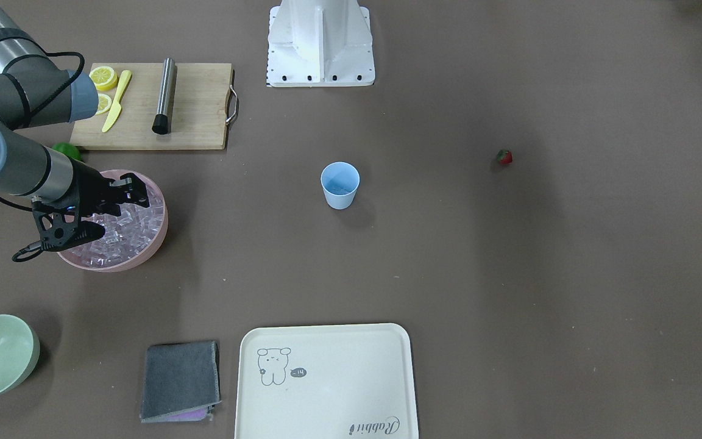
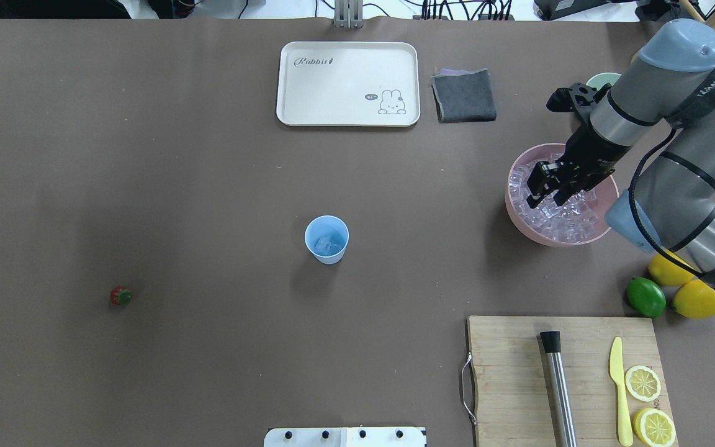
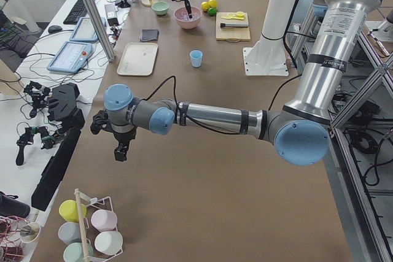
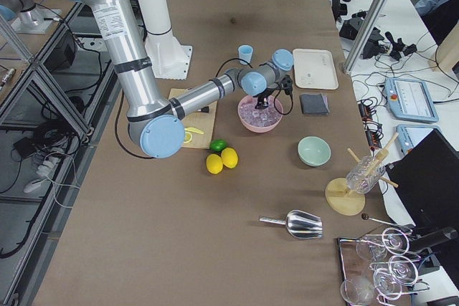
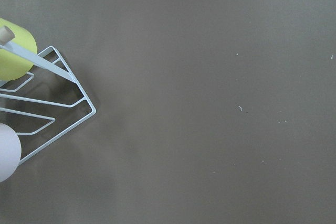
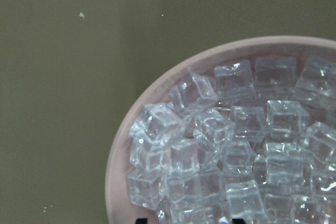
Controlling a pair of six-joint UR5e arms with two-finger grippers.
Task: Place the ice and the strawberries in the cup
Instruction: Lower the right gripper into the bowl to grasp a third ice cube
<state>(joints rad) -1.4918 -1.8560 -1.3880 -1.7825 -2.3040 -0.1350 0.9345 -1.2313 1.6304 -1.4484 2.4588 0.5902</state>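
Upright light-blue cup (image 2: 328, 259) holding ice (image 2: 327, 244), strawberry (image 2: 121, 296) apart

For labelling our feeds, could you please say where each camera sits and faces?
Front-facing: across table, facing base; right arm shows.
Overhead: behind base, looking down; right gripper over bowl.
Exterior left: table's left end; left arm near.
Exterior right: table's right end; right arm near.
Left wrist: down at mug rack; robot unseen.
Right wrist: down at ice; fingertips barely.
First two share the cup.

Desk (image 2: 146, 155): matt brown covering, smooth. Ice (image 6: 210, 129): clear, glassy, glossy cubes. Pink bowl (image 6: 118, 166): smooth matt plastic. Cup (image 2: 331, 256): smooth light-blue plastic. Cutting board (image 2: 512, 379): grained bare wood. Rod (image 2: 561, 391): brushed metal, black cap. Cloth (image 2: 464, 96): grey napped fabric. Tray (image 2: 332, 93): smooth cream plastic.
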